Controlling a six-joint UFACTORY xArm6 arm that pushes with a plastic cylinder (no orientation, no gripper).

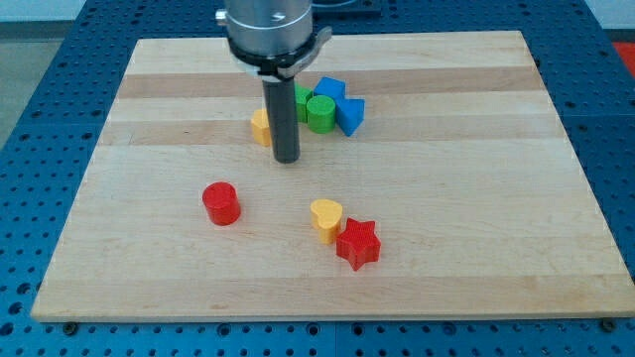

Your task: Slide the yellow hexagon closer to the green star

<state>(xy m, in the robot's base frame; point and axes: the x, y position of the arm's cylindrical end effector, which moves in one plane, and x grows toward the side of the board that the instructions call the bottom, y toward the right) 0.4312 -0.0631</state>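
Note:
The yellow hexagon (260, 127) sits near the middle of the board's upper half, partly hidden behind my rod. My tip (286, 159) is just to its right and slightly below, touching or nearly touching it. The green star (302, 100) is mostly hidden behind the rod, just right of the hexagon, at the left of a cluster with a green cylinder (319, 112) and blue blocks.
Two blue blocks (330, 89) (349, 115) flank the green cylinder. A red cylinder (221, 203) stands lower left. A yellow heart (326, 218) touches a red star (358, 244) at the lower middle. The wooden board (476, 198) lies on a blue table.

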